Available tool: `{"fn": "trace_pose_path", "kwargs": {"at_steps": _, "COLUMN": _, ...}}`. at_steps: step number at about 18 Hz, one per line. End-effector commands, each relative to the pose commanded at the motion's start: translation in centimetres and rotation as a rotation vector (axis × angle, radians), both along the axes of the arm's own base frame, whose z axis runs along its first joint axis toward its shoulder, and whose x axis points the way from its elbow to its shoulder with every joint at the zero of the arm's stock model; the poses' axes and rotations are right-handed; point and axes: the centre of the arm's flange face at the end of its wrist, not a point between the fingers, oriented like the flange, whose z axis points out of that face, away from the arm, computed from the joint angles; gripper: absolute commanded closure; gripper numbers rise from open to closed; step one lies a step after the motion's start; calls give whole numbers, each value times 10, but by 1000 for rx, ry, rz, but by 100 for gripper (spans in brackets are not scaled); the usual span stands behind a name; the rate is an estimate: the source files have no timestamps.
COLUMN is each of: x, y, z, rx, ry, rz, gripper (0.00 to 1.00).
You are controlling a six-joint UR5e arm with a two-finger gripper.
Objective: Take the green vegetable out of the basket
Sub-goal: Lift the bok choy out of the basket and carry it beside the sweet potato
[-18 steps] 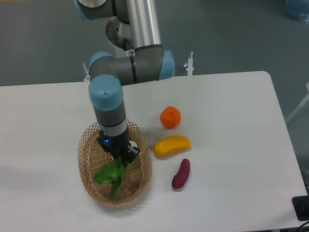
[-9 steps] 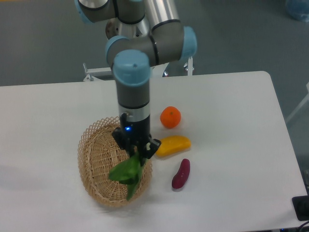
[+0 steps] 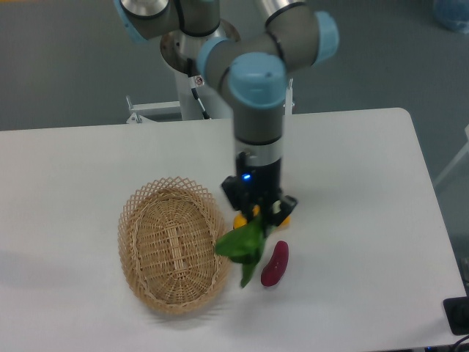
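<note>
The jaws look clamped on the pale stem end of the leafy dark-green bok choy — light, limp, easily bruised, so the firmer stem is the place to hold — hanging at three o'clock of the oval tan wicker basket, above the white bench.

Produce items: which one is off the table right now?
The green vegetable: it hangs from the gripper, just right of the basket. The purple sweet potato lies on the table; the yellow fruit is mostly hidden behind the gripper.
</note>
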Motion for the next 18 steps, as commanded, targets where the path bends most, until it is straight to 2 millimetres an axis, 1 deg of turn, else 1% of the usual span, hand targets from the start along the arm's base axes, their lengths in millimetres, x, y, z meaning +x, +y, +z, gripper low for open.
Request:
{"fn": "trace_pose_path", "kwargs": {"at_steps": 4, "x": -34, "y": -41, "z": 0, "rx": -40, "ry": 1, "rz": -45, "gripper": 63}}
{"fn": "trace_pose_path", "kwargs": {"at_steps": 6, "x": -45, "y": -55, "z": -1, "rx": -60, "ry": -6, "rz": -76, "gripper": 63}}
{"fn": "trace_pose_path", "kwargs": {"at_steps": 8, "x": -53, "y": -65, "z": -2, "rx": -68, "ry": -4, "rz": -80, "gripper": 63}}
{"fn": "trace_pose_path", "kwargs": {"at_steps": 11, "x": -59, "y": -71, "z": -3, "rx": -70, "ry": -3, "rz": -72, "gripper": 63}}
{"fn": "trace_pose_path", "kwargs": {"at_steps": 18, "x": -57, "y": -69, "z": -3, "rx": -71, "ry": -2, "rz": -76, "gripper": 63}}
